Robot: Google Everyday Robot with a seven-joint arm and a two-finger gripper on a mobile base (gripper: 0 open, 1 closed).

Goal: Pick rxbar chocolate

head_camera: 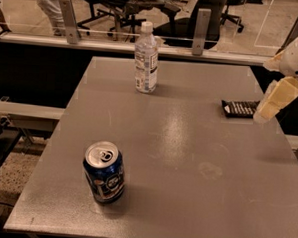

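Note:
The rxbar chocolate (239, 108) is a small flat black bar with pale lettering. It lies on the grey table (187, 158) near the right edge, toward the back. My gripper (263, 113) comes in from the upper right as a white arm with a pale yellow end. It hangs just right of the bar and slightly above it, and it covers the bar's right end. I see nothing held in it.
A clear water bottle (146, 58) stands upright at the back centre-left. A blue soda can (104, 173) stands upright at the front left. A rail with glass panels (201, 26) runs behind the table, with office chairs beyond it.

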